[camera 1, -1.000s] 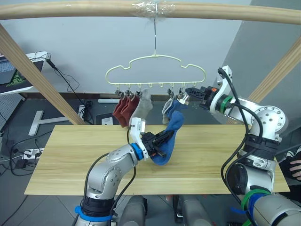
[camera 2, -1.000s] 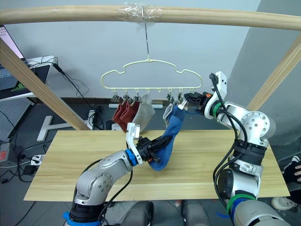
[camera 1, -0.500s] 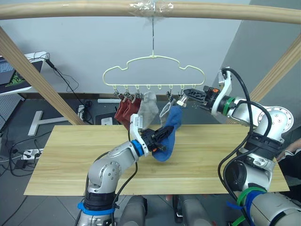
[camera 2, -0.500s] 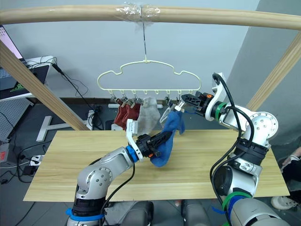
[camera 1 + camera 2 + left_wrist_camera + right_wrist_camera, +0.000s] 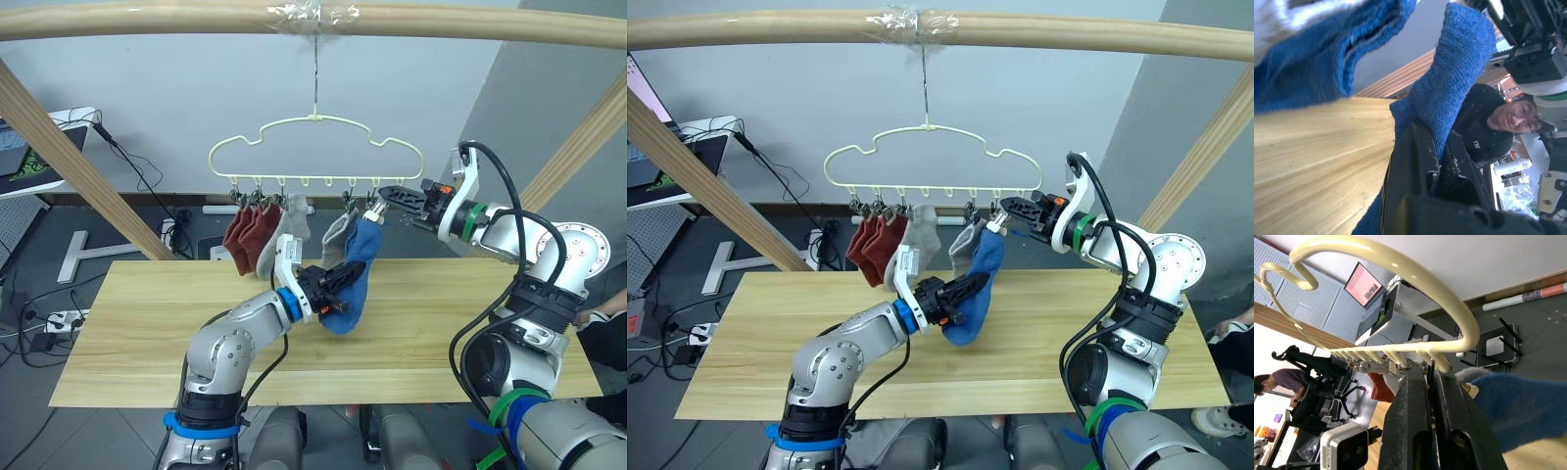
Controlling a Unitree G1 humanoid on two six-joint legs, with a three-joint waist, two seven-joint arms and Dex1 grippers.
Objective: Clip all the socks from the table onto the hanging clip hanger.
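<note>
A thick wooden bar [image 5: 147, 20] runs across the top, with clear tape [image 5: 315, 14] wrapped around its middle. Two slanted wooden struts brace it, one on the left [image 5: 83, 166] and one on the right [image 5: 578, 152]. Behind stands a pale wall [image 5: 176, 88]. A desk with a laptop [image 5: 24, 147] sits at the left, black cables [image 5: 147, 181] trailing down to a power strip [image 5: 64, 318] on the grey floor. A person in black [image 5: 1488, 132] sits nearby; another person [image 5: 1278, 379] sits near a monitor [image 5: 1367, 286].
</note>
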